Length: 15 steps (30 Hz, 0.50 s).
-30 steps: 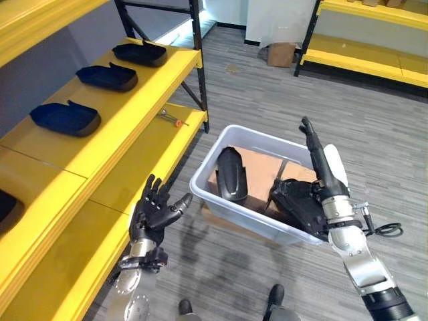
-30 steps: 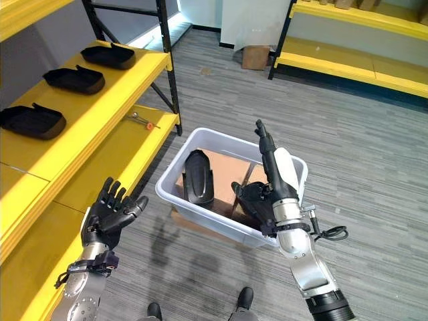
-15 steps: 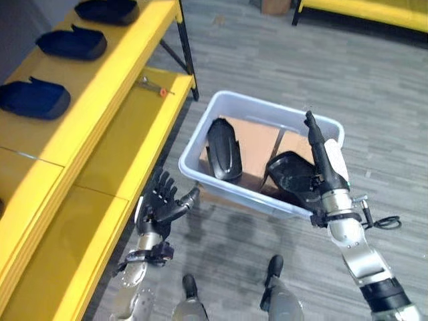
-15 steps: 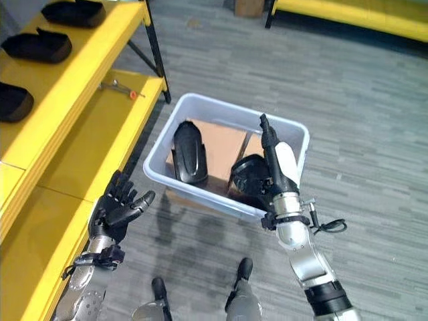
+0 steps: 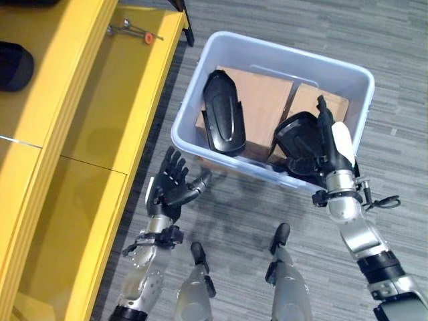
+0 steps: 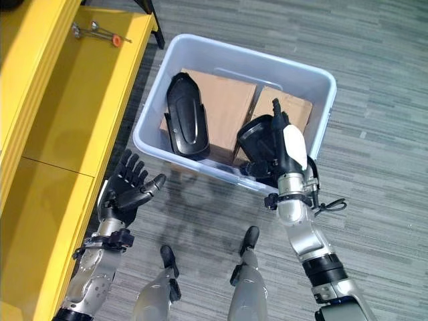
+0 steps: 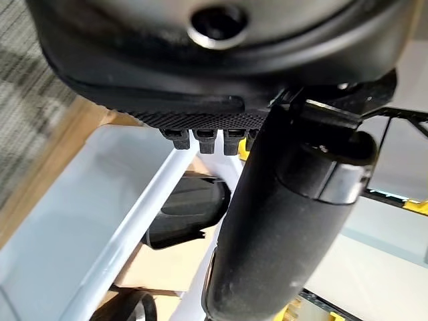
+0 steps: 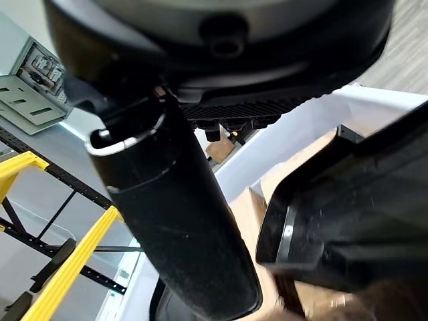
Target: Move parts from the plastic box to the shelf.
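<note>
A pale plastic box (image 5: 184, 131) stands on the floor beside the yellow shelf (image 5: 100, 100). Inside it, one long black part (image 5: 223, 124) lies on cardboard (image 5: 264, 107) at the left. A second black part (image 5: 297, 137) sits at the right, near the front wall. My right hand (image 5: 334, 147), its back under a white cover, lies with straight fingers against that second part, which shows close to the palm in the right wrist view (image 8: 348, 221). My left hand (image 5: 170, 190) hovers open over the floor between the box and the shelf, holding nothing.
Another black part (image 5: 12, 63) rests on the shelf's upper level. A small tool with a red grip (image 5: 137, 32) lies on the lower level near a black upright (image 5: 182, 8). Grey plank floor (image 5: 394, 100) surrounds the box.
The camera has tipped downward, so the box now sits higher in the picture. My right hand stays against the right-hand part. My left hand stays open.
</note>
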{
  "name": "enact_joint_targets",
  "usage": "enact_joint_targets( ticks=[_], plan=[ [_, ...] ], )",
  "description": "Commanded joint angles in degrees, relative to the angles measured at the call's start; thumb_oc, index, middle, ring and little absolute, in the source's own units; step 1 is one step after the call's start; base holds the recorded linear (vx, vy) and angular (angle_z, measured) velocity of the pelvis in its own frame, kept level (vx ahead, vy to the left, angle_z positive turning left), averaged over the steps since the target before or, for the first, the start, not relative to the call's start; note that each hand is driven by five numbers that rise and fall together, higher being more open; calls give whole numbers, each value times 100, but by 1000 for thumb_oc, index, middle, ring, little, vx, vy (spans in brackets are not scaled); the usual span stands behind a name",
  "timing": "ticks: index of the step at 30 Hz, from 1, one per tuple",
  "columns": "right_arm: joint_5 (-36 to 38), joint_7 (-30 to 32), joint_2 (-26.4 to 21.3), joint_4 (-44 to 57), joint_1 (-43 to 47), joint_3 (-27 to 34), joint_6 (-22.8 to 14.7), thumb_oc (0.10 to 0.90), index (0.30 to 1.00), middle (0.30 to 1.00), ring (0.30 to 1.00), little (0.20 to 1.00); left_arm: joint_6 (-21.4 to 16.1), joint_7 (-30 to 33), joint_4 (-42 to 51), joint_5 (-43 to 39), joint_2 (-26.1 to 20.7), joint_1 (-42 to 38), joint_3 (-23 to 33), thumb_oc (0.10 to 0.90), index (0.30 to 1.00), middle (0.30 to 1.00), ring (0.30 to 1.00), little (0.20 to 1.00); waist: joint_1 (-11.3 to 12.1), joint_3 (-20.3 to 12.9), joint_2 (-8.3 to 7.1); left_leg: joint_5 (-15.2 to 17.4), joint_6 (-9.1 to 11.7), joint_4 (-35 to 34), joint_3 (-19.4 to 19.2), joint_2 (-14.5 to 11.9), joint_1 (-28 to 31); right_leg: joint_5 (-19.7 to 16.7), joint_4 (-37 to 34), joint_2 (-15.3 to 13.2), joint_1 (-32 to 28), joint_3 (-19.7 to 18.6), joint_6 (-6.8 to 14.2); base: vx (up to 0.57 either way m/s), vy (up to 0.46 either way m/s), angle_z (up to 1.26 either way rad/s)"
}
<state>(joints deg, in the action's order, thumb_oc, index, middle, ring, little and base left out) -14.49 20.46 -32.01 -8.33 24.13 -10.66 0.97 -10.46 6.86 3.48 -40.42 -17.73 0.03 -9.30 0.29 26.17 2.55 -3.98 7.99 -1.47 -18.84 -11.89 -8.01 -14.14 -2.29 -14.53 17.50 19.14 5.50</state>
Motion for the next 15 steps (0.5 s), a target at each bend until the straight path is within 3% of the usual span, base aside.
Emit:
enact_joint_targets(
  ticks=[1,8,15],
  plan=[
    [-292,488,-210,335,673,146,-267,900,1000,1000,1000,1000,-610,-31,866,-146,-378,25,62,900,1000,1000,1000,1000,37,-340,-173,-542,-77,-260,92,-206,-69,101,468,-299,-20,-360,439,-3,-10,-4],
    [-330,618,-450,316,968,225,-229,900,1000,1000,1000,1000,-639,52,906,-140,-384,-85,61,900,1000,1000,1000,1000,26,-216,-233,-544,-41,-289,28,-245,-204,24,429,-224,198,-415,447,4,-8,-2],
    [36,539,-381,-362,1412,-156,-219,900,1000,1000,1000,1000,-690,172,903,-127,-353,-211,13,900,1000,1000,1000,1000,86,-76,-232,-563,-20,-328,82,-284,-397,40,472,-184,430,-380,427,11,-12,-4]
  ],
)
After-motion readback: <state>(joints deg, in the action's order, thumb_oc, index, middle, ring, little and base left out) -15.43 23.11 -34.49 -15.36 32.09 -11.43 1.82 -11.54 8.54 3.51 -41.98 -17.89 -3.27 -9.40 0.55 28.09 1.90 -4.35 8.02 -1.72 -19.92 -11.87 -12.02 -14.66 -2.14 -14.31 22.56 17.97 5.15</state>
